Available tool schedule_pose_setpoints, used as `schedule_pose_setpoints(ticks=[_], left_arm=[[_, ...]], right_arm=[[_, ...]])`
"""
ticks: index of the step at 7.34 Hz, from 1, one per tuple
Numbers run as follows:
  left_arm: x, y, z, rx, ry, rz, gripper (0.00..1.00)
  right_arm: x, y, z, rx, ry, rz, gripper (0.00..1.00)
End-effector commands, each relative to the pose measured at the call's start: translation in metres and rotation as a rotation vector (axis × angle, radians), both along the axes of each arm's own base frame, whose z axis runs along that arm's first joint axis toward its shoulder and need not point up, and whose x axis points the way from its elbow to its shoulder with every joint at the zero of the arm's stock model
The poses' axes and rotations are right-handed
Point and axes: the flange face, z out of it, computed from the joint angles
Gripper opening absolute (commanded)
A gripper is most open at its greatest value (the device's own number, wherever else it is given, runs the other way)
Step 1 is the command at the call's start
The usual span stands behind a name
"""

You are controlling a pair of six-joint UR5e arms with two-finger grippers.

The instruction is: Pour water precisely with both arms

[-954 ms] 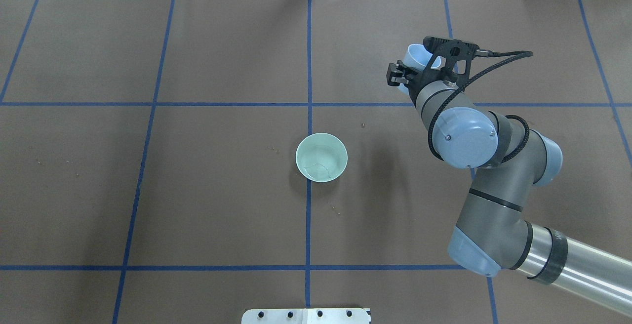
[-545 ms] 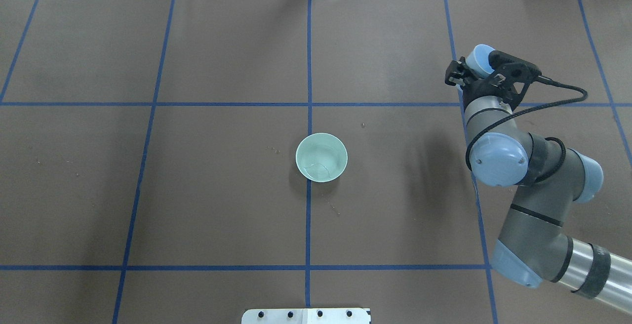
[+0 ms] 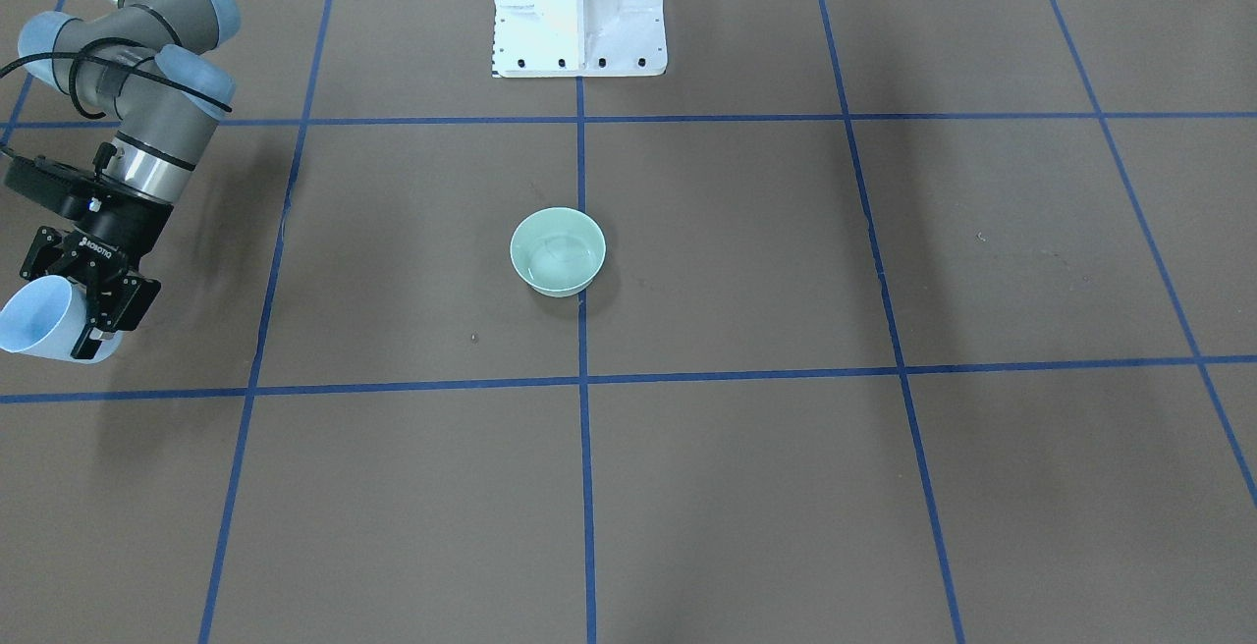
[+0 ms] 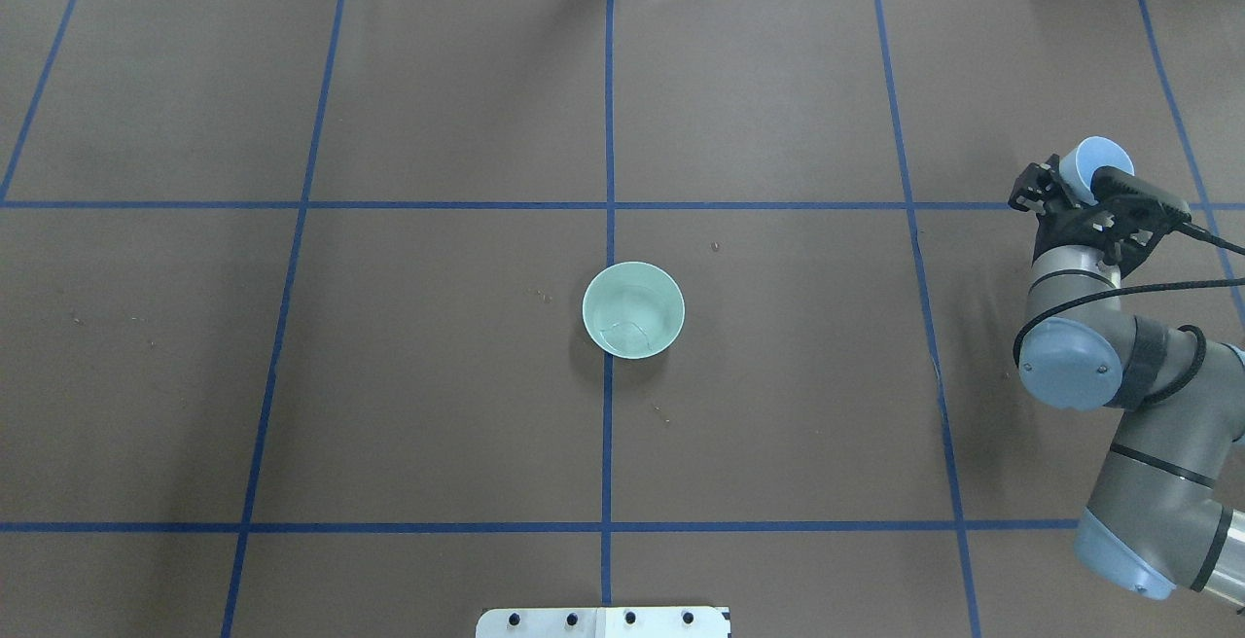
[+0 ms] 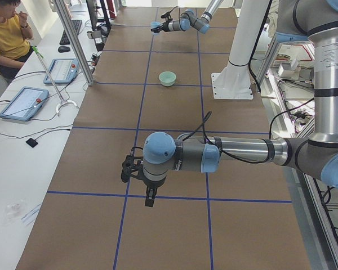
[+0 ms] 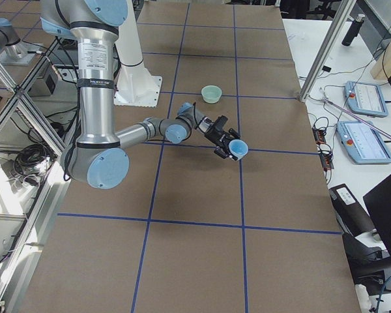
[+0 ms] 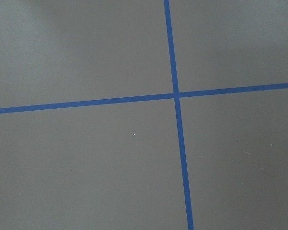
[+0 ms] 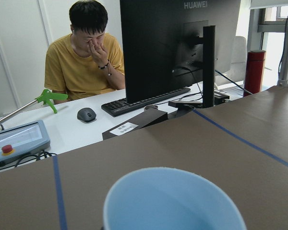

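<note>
My right gripper (image 4: pixel 1068 189) is shut on a light blue cup (image 4: pixel 1095 156) and holds it above the table's right side, well away from the mint-green bowl (image 4: pixel 633 310). The cup also shows in the front view (image 3: pixel 37 320), the right side view (image 6: pixel 237 149) and the right wrist view (image 8: pixel 173 201). The bowl stands at the table's middle, with a faint ripple of water (image 4: pixel 622 331) in it. My left arm shows only in the left side view, its gripper (image 5: pixel 136 169) low over the table; I cannot tell whether it is open or shut.
The white pedestal (image 3: pixel 579 6) stands at the robot's side of the table. Blue tape lines (image 7: pixel 175 94) cross the brown mat. A seated operator (image 5: pixel 5 34) and tablets (image 5: pixel 23 102) are at the white bench beyond the far edge.
My right arm has swung to the right and back toward the robot with the blue cup in its grip, away from the bowl. The bowl has not moved.
</note>
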Motion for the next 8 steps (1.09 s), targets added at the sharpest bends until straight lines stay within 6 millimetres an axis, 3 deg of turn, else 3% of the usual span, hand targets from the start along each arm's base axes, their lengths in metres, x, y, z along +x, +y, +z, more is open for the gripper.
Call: schedule_pose_setpoints(ticks=[1,2,3,4,5,6,8], left_arm=[[0.0,-0.001,-0.001,0.002,0.0,0.0,1.0],[0.0,-0.001,-0.001,-0.006,0.001,-0.008,1.0],[0.0,-0.002,-0.002,-0.003,0.0,-0.008,1.0],[0.0,-0.002,-0.004,-0.001,0.001,-0.009,1.0],[0.0,-0.004,-0.005,0.0,0.0,-0.011,1.0],[-0.001,-0.004,-0.007,0.003,-0.001,-0.011,1.0],[0.0,-0.006,-0.01,0.005,-0.001,-0.014,1.0]], right_arm=[[0.004,0.001,0.068,-0.051,0.123,0.013,0.0],[0.006,0.002,0.089,-0.067,0.163,0.016,0.0],[0.006,0.002,0.097,-0.075,0.174,0.014,0.04],[0.006,0.002,0.097,-0.076,0.174,0.013,0.45],[0.006,0.002,0.098,-0.078,0.176,0.012,0.66],[0.004,0.003,0.097,-0.079,0.174,0.01,1.0],[0.004,0.003,0.097,-0.081,0.178,0.006,1.0]])
